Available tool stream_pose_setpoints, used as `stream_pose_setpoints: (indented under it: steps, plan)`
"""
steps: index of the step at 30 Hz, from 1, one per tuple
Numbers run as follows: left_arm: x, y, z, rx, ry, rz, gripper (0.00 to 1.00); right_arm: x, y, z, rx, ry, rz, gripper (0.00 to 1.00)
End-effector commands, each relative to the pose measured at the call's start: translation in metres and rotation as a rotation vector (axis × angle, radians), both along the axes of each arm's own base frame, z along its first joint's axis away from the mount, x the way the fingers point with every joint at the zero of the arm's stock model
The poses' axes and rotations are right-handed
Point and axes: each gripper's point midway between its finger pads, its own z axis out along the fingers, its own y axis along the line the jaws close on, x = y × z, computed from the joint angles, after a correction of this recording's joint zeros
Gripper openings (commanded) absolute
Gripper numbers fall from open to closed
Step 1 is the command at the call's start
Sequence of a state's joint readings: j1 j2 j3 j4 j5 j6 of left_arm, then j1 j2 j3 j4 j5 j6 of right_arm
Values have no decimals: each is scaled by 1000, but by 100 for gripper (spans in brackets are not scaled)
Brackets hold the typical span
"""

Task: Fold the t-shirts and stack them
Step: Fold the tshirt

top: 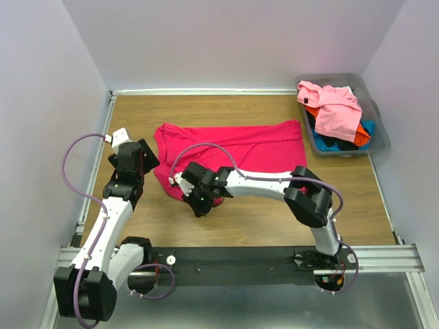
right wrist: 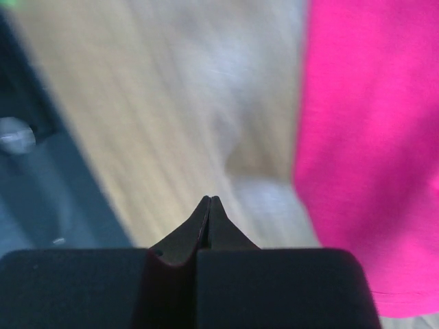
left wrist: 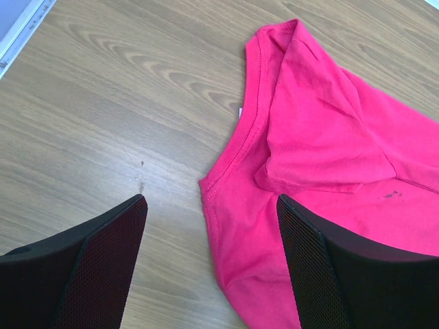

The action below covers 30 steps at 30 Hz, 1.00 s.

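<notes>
Right gripper (right wrist: 209, 200): jaws pinched fully together, no cloth between the tips that I can see. The crimson t-shirt (right wrist: 363, 151) lies just off to their right, flat on the table (right wrist: 171, 123). Reads as a closure on air at the near hem. I'd open, shift right until the hem sits between the fingers, then close low against the wood.

Left gripper (left wrist: 211, 205): jaws wide apart, holding nothing, hovering over the neckline. The collar edge runs between them, with the folded sleeve ahead-right. Pinch both layers there so both ends lift level.

Farther out, the other t-shirts (top: 336, 110) are heaped in the grey bin (top: 381, 140), well beyond either jaw.
</notes>
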State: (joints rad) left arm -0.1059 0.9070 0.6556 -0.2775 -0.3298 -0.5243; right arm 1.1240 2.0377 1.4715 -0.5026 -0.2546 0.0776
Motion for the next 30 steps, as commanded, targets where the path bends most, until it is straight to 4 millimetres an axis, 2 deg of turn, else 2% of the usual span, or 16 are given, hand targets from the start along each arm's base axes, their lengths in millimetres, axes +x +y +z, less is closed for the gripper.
stream_pose_setpoints:
  steps: [1,4,7,8,9,12,14,17,23,30]
  plan:
    - [0,6,-1,0,-14,33,84,-25,7,15,10,113,74,1]
    - [0,7,-2,-1,-12,33,84,-33,17,31,49,162,98,0]
    - [-1,7,0,-1,-17,34,84,-19,16,34,37,89,58,2]
    - [-1,7,-1,-1,-14,35,84,-14,9,28,8,58,40,10]
    - [-2,7,-1,-2,-14,36,84,2,1,22,-34,-26,5,14]
    - [-1,7,0,-4,-19,34,84,16,-20,4,-126,-116,-19,28]
    - [-1,7,1,-4,-20,34,84,18,-25,-1,-149,-132,-16,35]
    - [-1,7,0,-2,-19,34,84,25,-30,-3,-172,-170,-32,39]
    - [-1,7,0,-2,-17,34,84,46,-37,-8,-231,-279,-37,42]
    - [0,7,-1,-1,-15,34,84,47,-37,-21,-255,-278,0,42]
